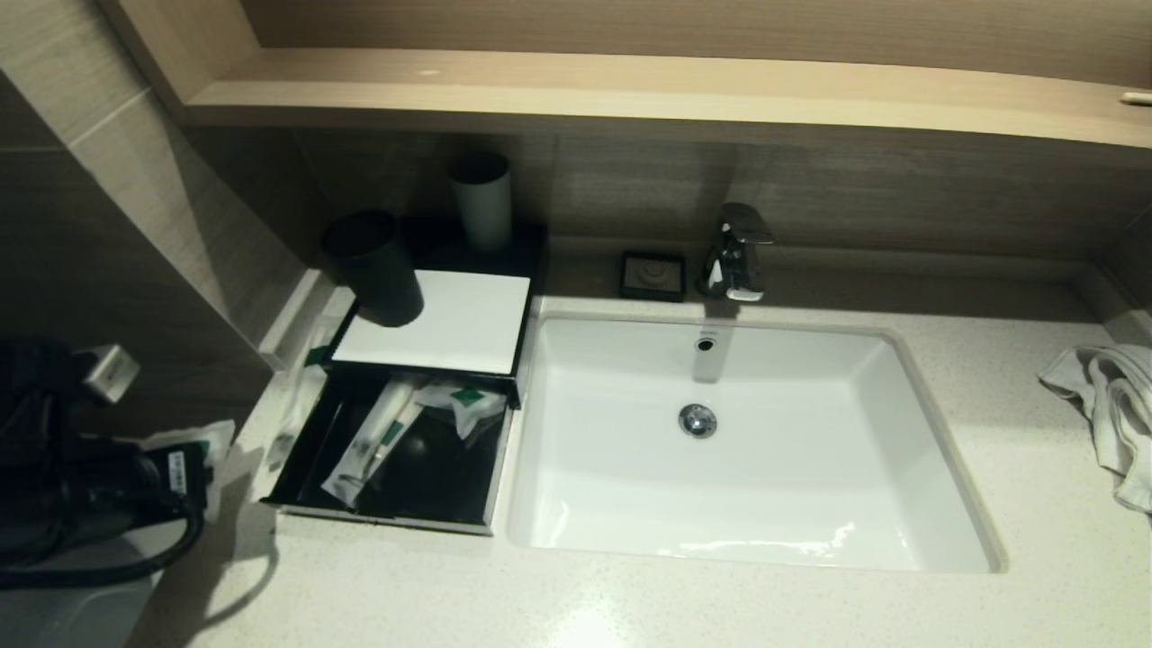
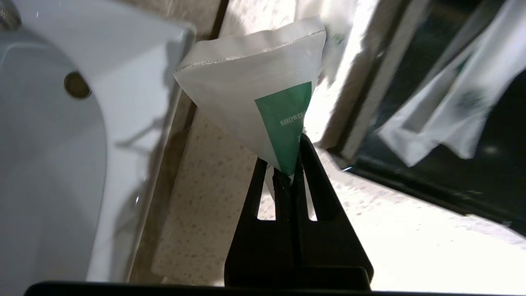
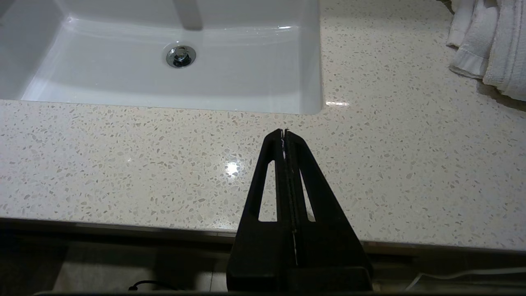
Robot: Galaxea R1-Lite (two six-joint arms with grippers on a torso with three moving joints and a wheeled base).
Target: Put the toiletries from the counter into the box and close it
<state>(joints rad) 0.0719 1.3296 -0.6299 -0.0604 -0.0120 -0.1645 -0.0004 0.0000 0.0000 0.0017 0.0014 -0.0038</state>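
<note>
The low black box with white top panel (image 1: 432, 321) sits at the speckled stone counter's (image 1: 630, 603) left edge, beside the inset white sink (image 1: 747, 531); white plastic sachets (image 1: 373, 441) lie in its open drawer; a crumpled white towel (image 1: 1111, 405) lies at the right edge.

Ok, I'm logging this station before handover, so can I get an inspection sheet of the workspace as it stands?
Surface: speckled counter with inset white sink.
Job's things: box has its drawer pulled open with sachets inside; another sachet lies between box and wall.
Clutter: dark cup on the box, pale cup behind it, soap dish, white towel.
End effectors: left end effector shut on a small sachet, beside the drawer; right end effector shut, empty, parked over the counter's front edge.
Cables: black cable on the left arm.
Surroundings: faucet, wooden shelf.
</note>
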